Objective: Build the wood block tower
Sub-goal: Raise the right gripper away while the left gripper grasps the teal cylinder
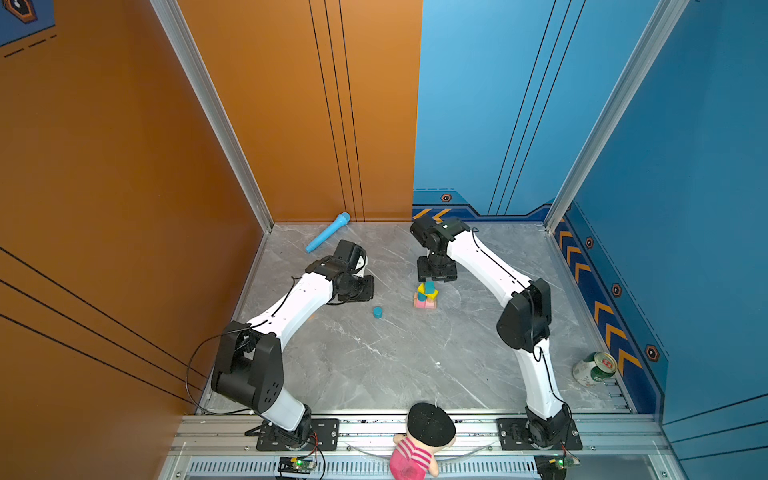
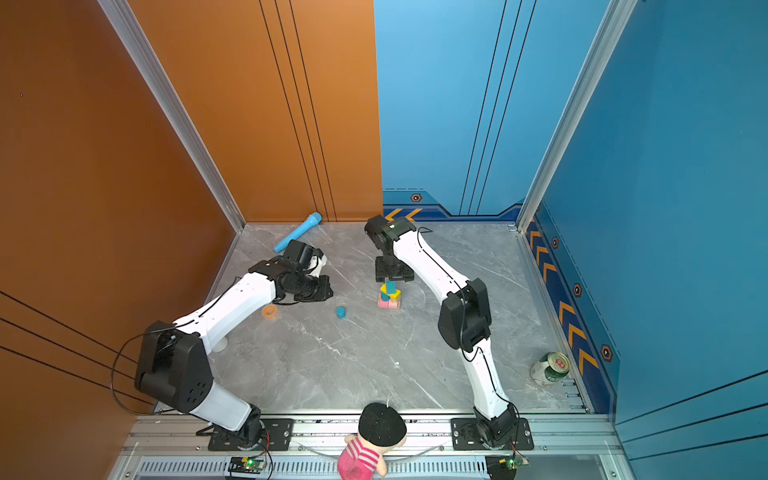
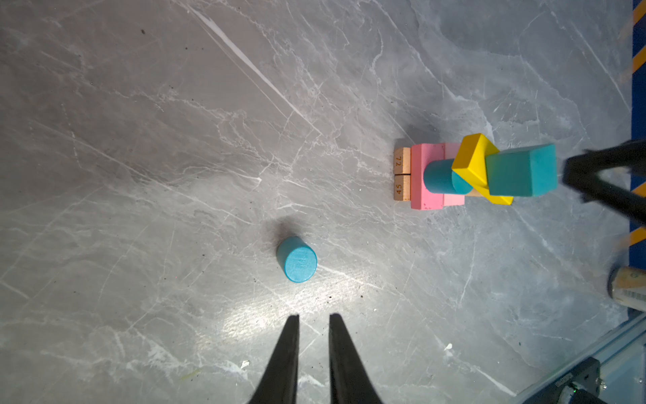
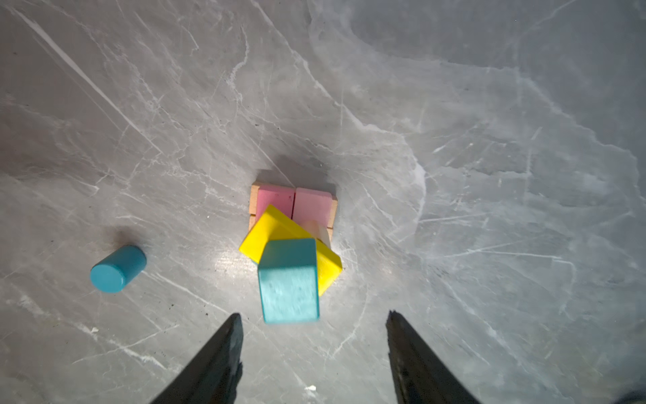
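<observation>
- I judge the tower (image 1: 426, 295) nearly done. It stands mid-table (image 1: 374, 374), just in front of the right gripper (image 4: 315, 314).
- From the bottom up I read two tan bars (image 3: 402, 162) side by side, then two pink bars (image 4: 276, 199) laid across them. On those stand a blue post cylinder (image 3: 442, 176) and a tan cylinder (image 4: 318, 229), with a yellow bar (image 4: 272, 231) laid skewed over both. A teal block (image 4: 289, 280) sits on top.
- Neither gripper touches the teal block. It is blurred in the right wrist view, so I cannot tell whether it sits square.
- What seems left is one loose blue cylinder (image 3: 297, 260). It stands upright on the table, well apart from the tower and just ahead of the left gripper (image 3: 314, 316).
- The right gripper's jaws are spread wide and hold nothing.
- The left gripper shows only a narrow gap and is empty.
</observation>
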{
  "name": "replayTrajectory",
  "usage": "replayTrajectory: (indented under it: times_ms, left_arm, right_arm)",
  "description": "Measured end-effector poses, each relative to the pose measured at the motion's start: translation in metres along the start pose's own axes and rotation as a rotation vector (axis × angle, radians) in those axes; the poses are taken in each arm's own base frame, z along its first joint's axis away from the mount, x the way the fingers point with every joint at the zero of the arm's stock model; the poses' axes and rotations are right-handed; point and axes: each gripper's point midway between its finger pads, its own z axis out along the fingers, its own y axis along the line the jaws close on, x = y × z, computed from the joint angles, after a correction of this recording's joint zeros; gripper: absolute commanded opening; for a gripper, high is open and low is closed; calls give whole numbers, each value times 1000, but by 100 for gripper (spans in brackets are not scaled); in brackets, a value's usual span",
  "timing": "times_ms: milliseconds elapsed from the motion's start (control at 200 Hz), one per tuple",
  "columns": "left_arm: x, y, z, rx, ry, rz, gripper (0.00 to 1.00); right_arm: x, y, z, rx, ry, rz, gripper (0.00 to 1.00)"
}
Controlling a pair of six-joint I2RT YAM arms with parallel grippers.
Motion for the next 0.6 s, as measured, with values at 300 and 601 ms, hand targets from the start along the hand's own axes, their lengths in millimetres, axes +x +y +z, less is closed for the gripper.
replayTrajectory:
  times_ms: [300,601]
  left_arm:
    - [30,-10,13,-61,101,59,58]
    - [38,-8,33,-128,177,53,67]
  right_arm:
    - [18,-52,-66,-89,-184,89,67]
    - [38,-92,-39,-155,-195,209,67]
